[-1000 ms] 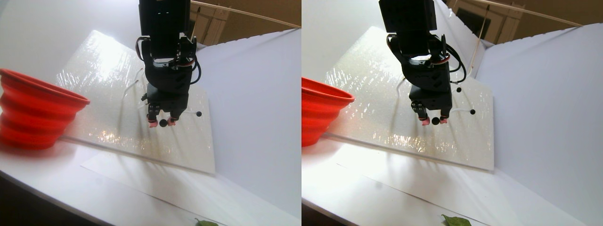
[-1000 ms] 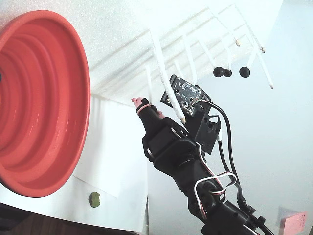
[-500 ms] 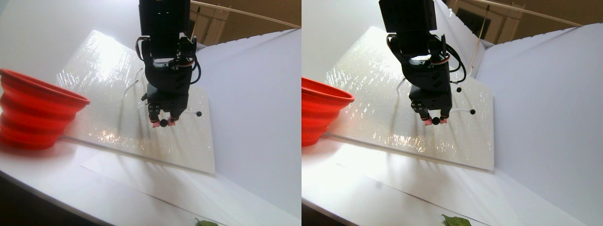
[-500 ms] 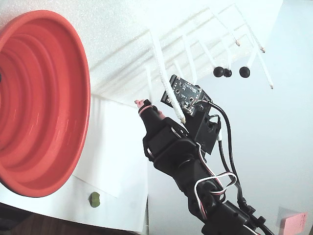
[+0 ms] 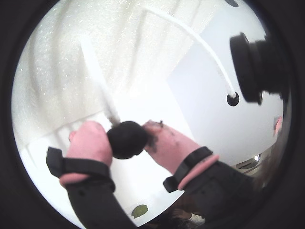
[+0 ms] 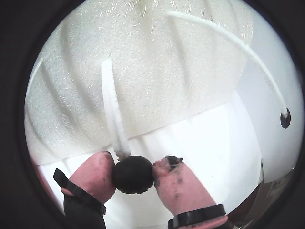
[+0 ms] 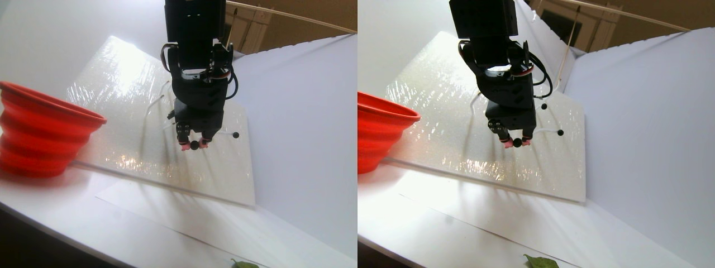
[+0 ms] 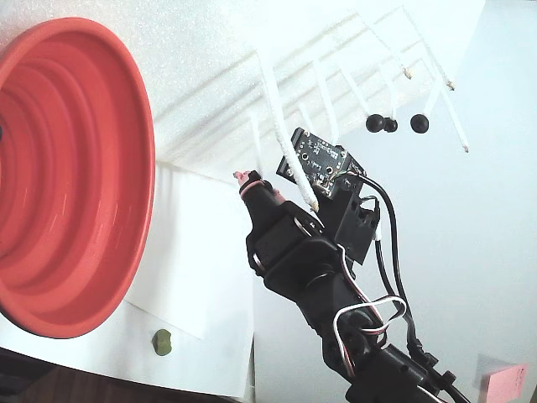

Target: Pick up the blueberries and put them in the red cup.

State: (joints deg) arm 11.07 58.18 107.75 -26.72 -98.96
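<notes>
Now my gripper [image 6: 135,172] has closed its two pink fingertips [image 6: 95,174] on a single blueberry [image 6: 133,174], pinching it across its middle, as both wrist views show. In the stereo pair view the gripper [image 7: 194,145] hangs near the middle of the textured white board [image 7: 123,72], with the red cup [image 7: 39,131] well apart at the left on the desk [image 7: 67,206]. The berry sits at the tip of a thin white stalk [image 6: 113,109] that runs away toward the far side of the board; a round ball has no long axis of its own, so the stalk gives the only direction, and pulling along it looks the cleaner way off. I judge the berry light, smooth and apt to roll or squirt out, so a centred hold matters more than force. Other blueberries [image 8: 382,124] remain on their stalks at the upper right of the fixed view, a cluster of three; another [image 5: 232,99] shows at the right of a wrist view. The red cup [image 8: 75,176] fills the left of the fixed view. A small green lump [image 8: 161,342] lies on the white sheet near the cup.
</notes>
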